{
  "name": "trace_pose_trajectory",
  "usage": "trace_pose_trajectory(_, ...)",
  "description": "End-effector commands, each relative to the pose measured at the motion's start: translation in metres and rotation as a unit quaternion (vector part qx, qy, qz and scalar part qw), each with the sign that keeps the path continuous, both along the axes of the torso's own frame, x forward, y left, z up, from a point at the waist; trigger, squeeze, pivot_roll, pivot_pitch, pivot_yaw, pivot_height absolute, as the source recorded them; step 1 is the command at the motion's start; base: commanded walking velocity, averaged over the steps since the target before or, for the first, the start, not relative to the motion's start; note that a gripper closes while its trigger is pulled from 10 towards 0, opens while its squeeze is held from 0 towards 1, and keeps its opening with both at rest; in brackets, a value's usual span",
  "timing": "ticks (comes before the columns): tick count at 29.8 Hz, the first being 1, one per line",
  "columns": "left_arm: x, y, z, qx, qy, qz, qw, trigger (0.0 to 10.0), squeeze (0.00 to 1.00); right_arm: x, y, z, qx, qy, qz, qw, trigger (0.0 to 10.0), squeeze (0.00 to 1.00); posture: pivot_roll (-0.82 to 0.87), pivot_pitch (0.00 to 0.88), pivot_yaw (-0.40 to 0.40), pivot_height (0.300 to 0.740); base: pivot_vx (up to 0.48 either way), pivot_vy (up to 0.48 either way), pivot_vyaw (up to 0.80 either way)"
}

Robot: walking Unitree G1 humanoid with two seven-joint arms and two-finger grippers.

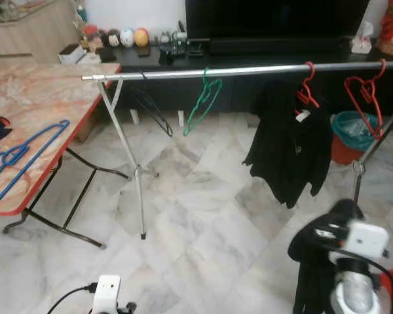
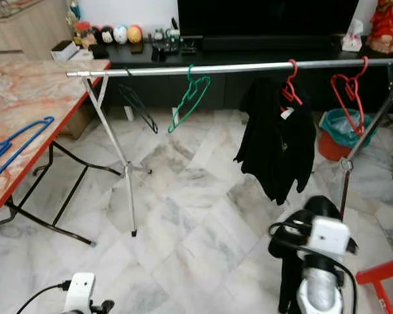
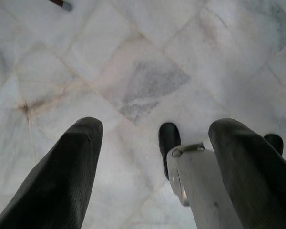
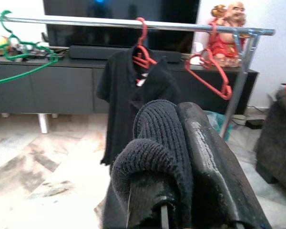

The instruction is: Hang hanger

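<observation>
Right wrist view: right pincer [image 4: 178, 124] clamped on a bunched dark knit garment [image 4: 152, 143], fingers closed over a ribbed fold. No hanger made out inside the cloth; hook hidden or absent, cannot tell. In the left eye view, same garment hanging limp below the pincer at near right, low over the marble floor [image 1: 203, 216].

Rail [image 1: 249, 69] far and above the right pincer, long axis running left to right across the scene, roughly level. Already on it, left to right: black hanger [image 1: 154, 111], green hanger [image 1: 203, 98], red hanger [image 1: 306, 88] carrying a black shirt [image 1: 288, 150], empty red hanger [image 1: 367, 98]. Bare rail between green hanger and shirt, and a shorter gap between the two red ones. Right arm clearly the nearer to both gaps.

Judgement: load to be raised and carried forward, hook turned crosswise to the rail before lowering on. Shorter gap almost straight ahead of the pincer; risk of snagging the hung shirt.

Left pincer [image 3: 152, 162] low at near left, fingers wide apart, pointing at the floor, holding nothing, idle.

One blue hanger [image 1: 19, 157] flat on the tabletop [image 1: 46, 98] at far left, well apart from either pincer.
</observation>
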State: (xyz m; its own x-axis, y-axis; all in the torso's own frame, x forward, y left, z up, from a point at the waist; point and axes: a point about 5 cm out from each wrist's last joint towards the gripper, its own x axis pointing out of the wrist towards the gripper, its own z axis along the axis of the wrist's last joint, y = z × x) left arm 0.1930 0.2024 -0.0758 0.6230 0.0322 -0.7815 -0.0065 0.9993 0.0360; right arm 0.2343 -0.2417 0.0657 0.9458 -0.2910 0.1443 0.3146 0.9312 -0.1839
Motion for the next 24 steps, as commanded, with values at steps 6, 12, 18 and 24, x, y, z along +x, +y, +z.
trace_pose_trajectory(6, 0.015, 0.011, 0.010, 0.017, -0.028, 0.011, 0.999, 10.0, 0.00, 0.013, 0.015, 0.002, 0.021, -0.014, 0.001, 1.000, 10.0, 0.00, 0.00, 0.000, 0.088, 0.740, 0.000, 0.000, 0.00)
trace_pose_trajectory(12, 0.025, 0.016, 0.017, 0.021, -0.041, 0.015, 0.999, 10.0, 0.00, 0.019, 0.013, 0.009, 0.031, -0.007, -0.022, 0.999, 10.0, 0.00, 0.02, 0.000, 0.096, 0.740, 0.000, 0.000, 0.00)
trace_pose_trajectory(18, 0.035, 0.014, 0.023, 0.018, -0.050, 0.010, 0.999, 10.0, 0.00, 0.034, 0.013, 0.020, 0.038, -0.020, -0.026, 0.999, 10.0, 0.00, 0.01, 0.000, 0.107, 0.740, 0.000, 0.000, -0.42)
trace_pose_trajectory(24, 0.043, 0.013, 0.027, 0.012, -0.058, 0.022, 0.998, 10.0, 0.00, 0.039, 0.018, 0.024, 0.041, -0.024, -0.019, 0.999, 10.0, 0.00, 0.01, 0.000, 0.092, 0.740, 0.000, 0.000, -0.72)
